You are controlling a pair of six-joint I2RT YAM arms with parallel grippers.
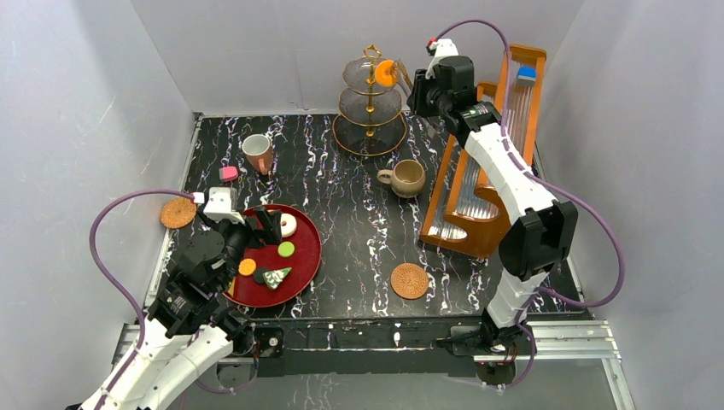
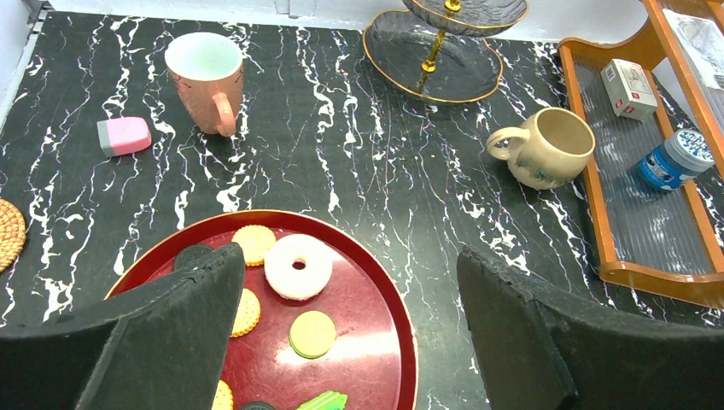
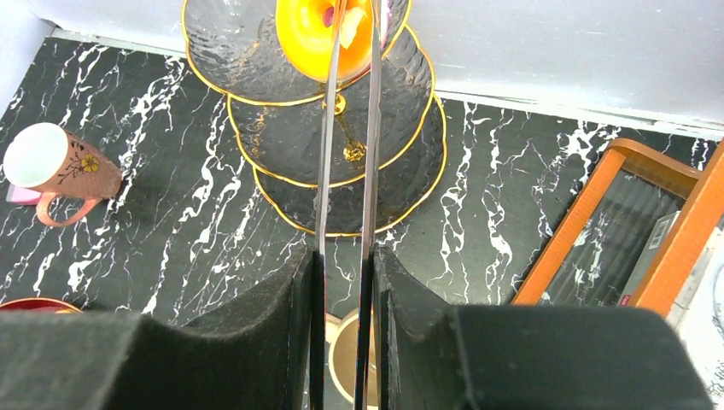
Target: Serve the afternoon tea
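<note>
Table [image 1: 359, 222] carries the gold stand [image 1: 369, 107] at its far edge; we see its top tier cut off in the right wrist view. Left jaws hang released over the red tray [image 2: 367, 290]. Right jaws clench the tongs [image 3: 325, 171], pinching an orange donut [image 3: 303, 34] at the top tier; contact unclear.

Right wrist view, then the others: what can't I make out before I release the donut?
- Right wrist: the orange donut is cut off by the top edge; whether it rests on the stand cannot be told.
- Right wrist: the beige mug is mostly hidden behind the right hand and tongs.
- Left wrist: the near part of the red tray is hidden by the left hand and the bottom edge.
</note>
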